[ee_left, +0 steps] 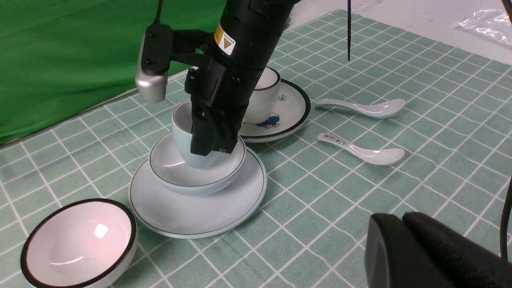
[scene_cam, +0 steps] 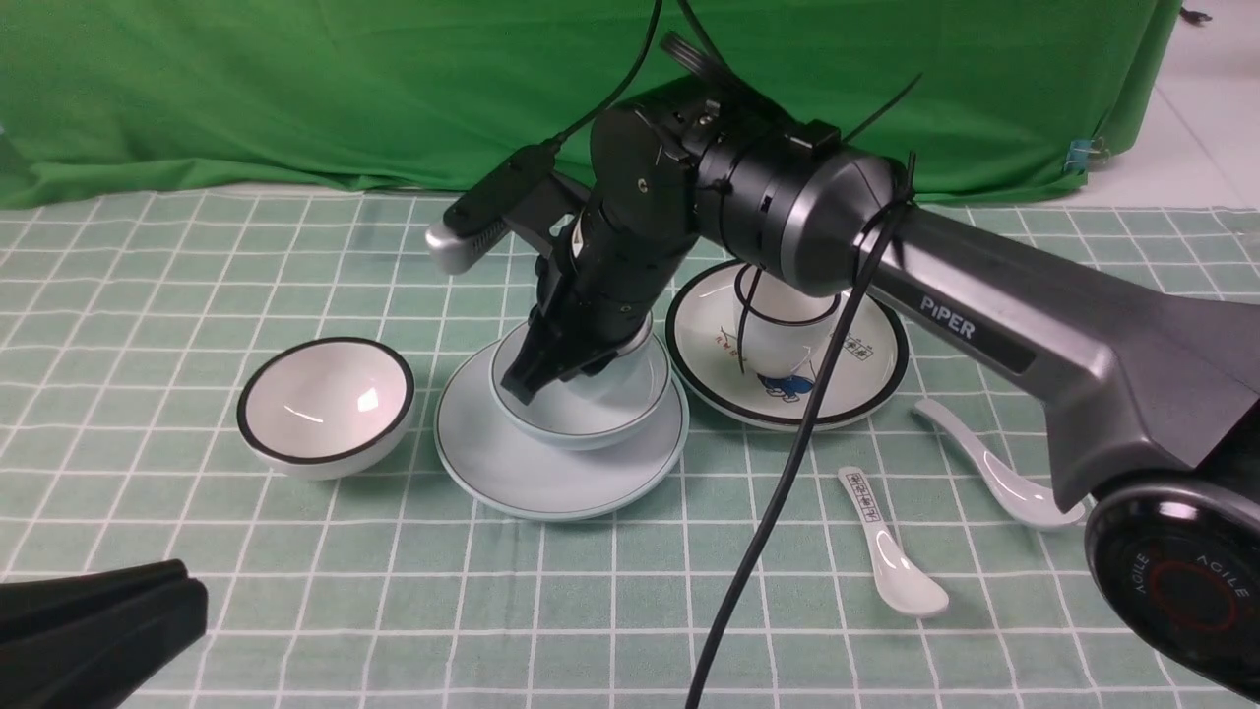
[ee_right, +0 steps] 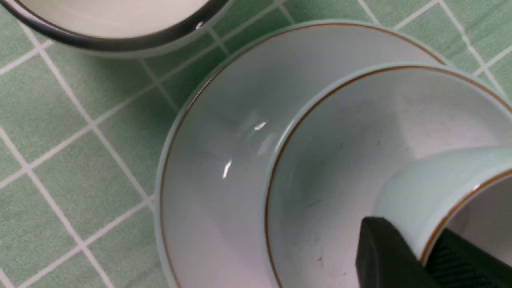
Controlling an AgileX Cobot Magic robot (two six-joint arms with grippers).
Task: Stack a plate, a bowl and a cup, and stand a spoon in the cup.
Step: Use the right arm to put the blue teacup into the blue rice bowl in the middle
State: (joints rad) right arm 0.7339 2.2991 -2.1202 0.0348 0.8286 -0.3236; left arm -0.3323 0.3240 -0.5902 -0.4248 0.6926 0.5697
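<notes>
The right gripper [ee_left: 208, 150] pinches the rim of the pale blue cup [ee_left: 182, 132], one finger inside, one outside. The cup sits low in the pale blue bowl [ee_left: 192, 184], which rests on the pale plate [ee_left: 192, 218]. The left gripper [ee_left: 400, 228] is pressed closed, empty. I count two plates, two bowls, two cups, two spoons. The plain white spoon [scene_cam: 994, 463] lies far right. The black-rimmed plate [scene_cam: 866, 389] nearly touches the pale plate.

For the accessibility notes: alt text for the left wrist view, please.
The right pincer grips the rim of a pale blue cup inside a matching bowl stacked on a plate. Nearby on green checked cloth: a black-rimmed bowl, a printed plate carrying its cup, a plain spoon, a marked spoon.
</notes>
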